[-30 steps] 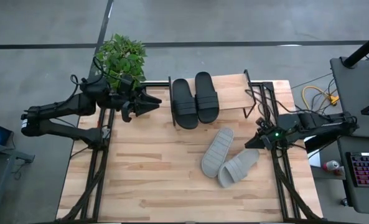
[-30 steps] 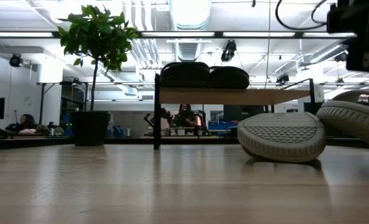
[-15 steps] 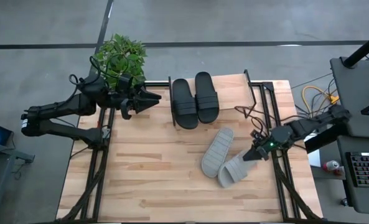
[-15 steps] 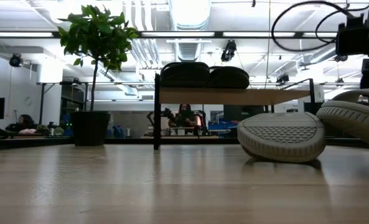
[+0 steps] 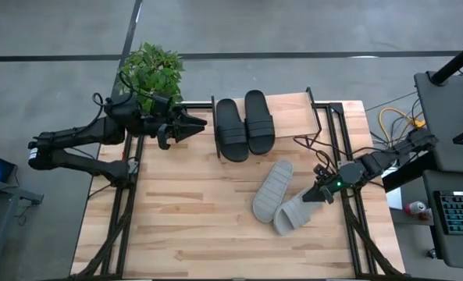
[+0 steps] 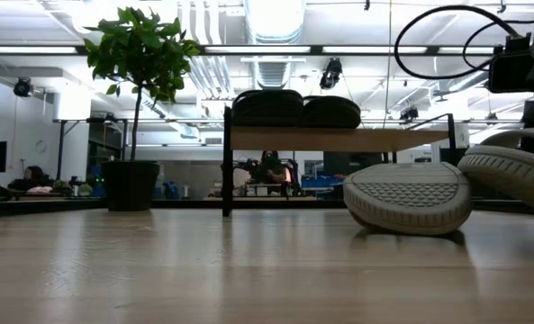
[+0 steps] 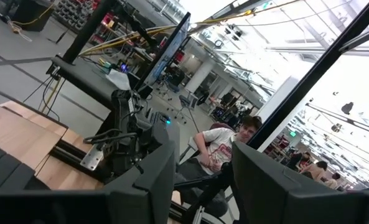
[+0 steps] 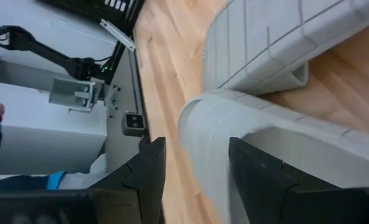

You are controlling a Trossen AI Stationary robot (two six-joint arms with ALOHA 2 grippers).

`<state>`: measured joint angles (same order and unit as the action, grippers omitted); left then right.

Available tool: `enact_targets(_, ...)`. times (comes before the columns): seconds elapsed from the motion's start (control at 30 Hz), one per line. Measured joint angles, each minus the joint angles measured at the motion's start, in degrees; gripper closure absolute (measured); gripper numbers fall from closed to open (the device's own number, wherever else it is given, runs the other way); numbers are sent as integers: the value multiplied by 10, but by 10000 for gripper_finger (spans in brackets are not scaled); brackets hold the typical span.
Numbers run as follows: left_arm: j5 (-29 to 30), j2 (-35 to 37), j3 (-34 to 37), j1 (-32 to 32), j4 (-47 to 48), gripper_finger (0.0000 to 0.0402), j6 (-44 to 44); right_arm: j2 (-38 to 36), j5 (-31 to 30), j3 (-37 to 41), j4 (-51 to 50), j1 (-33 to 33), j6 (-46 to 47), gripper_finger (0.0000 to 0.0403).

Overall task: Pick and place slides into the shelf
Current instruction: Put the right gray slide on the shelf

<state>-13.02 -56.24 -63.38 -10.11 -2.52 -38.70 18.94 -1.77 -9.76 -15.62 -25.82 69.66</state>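
Two black slides (image 5: 244, 125) lie side by side on the shelf's wooden top (image 5: 293, 115), also seen in the low view (image 6: 294, 108). Two pale grey slides lie on the table: one sole up (image 5: 272, 190), the other (image 5: 299, 211) leaning partly on top of it. My right gripper (image 5: 320, 194) is open, low at the right-hand end of that second slide, whose rim (image 8: 200, 124) shows between its fingers. My left gripper (image 5: 194, 123) hangs open and raised, left of the shelf, with nothing between its fingers (image 7: 153, 180). My right gripper has its open fingers (image 8: 148, 168) on either side of the grey slide's end rim (image 8: 203, 134), coming slanting down from the table's right side. Whether the fingers touch the rim I cannot tell. The slide lies tilted on the table.
A potted plant (image 5: 151, 70) stands at the far left corner behind the left arm. Black frame rails (image 5: 129, 195) run along both table sides. Cables (image 5: 313, 140) hang by the shelf's right end. Bare wood (image 5: 184, 218) fills the near left. A person (image 7: 234, 146) sits beyond the table.
My right gripper has come down from the table's right edge and gone toward the near edge, up to the end of the tilted grey slide, most of it in the first half second. The slides have kept still.
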Motion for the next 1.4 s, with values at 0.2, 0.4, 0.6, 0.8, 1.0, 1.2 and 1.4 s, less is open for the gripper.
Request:
enact_targets(0.2, -1, -6, -5, 0, -1, 259, -1, 0, -14, 19, 0, -2, 2, 236)
enact_targets(0.4, -2, -2, -4, 0, -2, 259, -5, 4, -15, 34, 12, -8, 8, 236)
enact_targets(0.6, -2, -1, -4, 0, -1, 259, -14, 20, -14, 35, 34, -8, 8, 236)
enact_targets(0.8, -2, -2, -3, 0, -1, 259, -14, 60, -14, 35, 79, -8, 5, 236)
enact_targets(1.0, -2, 0, -6, 0, -1, 259, -12, 123, -13, 35, 135, -16, 4, 236)
enact_targets(1.2, -2, 1, -6, 0, 0, 259, -13, 196, -13, 35, 208, -29, 8, 236)
enact_targets(1.4, -2, 1, -6, 0, -1, 259, -10, 276, -13, 34, 288, -39, 19, 240)
